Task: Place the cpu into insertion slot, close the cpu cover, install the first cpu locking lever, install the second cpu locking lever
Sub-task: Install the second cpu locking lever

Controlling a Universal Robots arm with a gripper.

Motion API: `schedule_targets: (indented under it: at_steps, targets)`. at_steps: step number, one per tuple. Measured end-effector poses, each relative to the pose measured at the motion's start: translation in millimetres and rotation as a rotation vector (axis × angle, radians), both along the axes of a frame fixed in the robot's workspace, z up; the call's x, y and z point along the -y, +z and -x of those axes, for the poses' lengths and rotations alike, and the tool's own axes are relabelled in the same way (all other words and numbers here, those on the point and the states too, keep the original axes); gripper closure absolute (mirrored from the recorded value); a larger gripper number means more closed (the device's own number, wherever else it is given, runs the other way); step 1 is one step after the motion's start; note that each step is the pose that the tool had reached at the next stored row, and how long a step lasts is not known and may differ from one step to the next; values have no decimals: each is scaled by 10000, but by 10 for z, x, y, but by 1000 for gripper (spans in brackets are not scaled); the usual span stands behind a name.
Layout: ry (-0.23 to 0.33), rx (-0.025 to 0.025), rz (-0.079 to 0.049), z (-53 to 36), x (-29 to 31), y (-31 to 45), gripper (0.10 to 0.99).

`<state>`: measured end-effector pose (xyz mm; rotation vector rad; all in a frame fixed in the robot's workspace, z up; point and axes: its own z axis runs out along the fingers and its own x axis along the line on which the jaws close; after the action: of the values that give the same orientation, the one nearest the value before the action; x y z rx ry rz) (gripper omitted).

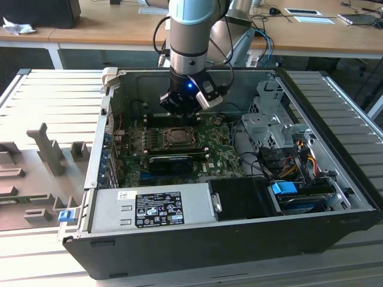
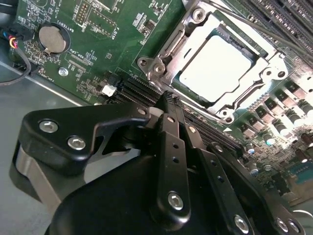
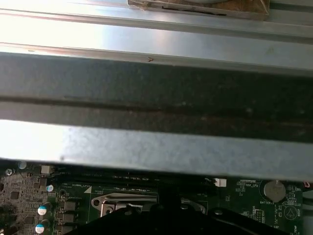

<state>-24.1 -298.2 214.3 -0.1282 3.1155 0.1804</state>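
In the second wrist view the cpu [image 2: 218, 67] lies flat in the insertion slot [image 2: 155, 67], its pale silver face showing through the window of the cpu cover [image 2: 195, 30]. The cover is down over the chip. My gripper [image 2: 169, 99] has its black fingers [image 2: 171, 132] pressed together with nothing between them, and their tips hang just off the socket's near corner. In the exterior view the gripper [image 1: 179, 115] hovers over the back edge of the insertion slot [image 1: 178, 136] inside the open computer case. The first wrist view shows the socket rim [image 3: 128, 205] below the case wall.
A green motherboard [image 1: 215, 149] with a long black card [image 1: 170, 162] lies in the case. A coin battery [image 2: 52, 39] and black memory slots [image 2: 288, 19] flank the socket. The power supply [image 1: 152, 208] and drive cage [image 1: 269, 119] stand around it. The case wall [image 3: 156, 98] rises close behind.
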Motion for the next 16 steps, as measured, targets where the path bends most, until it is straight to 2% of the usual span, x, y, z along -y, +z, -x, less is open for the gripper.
schedule_targets:
  at_steps: [2,3,6,10,12,16]
  targets:
    - [0,0,0,0,67,0,980]
    - [0,0,0,0,81,0,980]
    - [0,-2,2,0,103,7,980]
    - [1,1,-2,-1,118,108,980]
    - [1,0,3,-1,239,104,980]
    - [0,0,6,0,376,100,980]
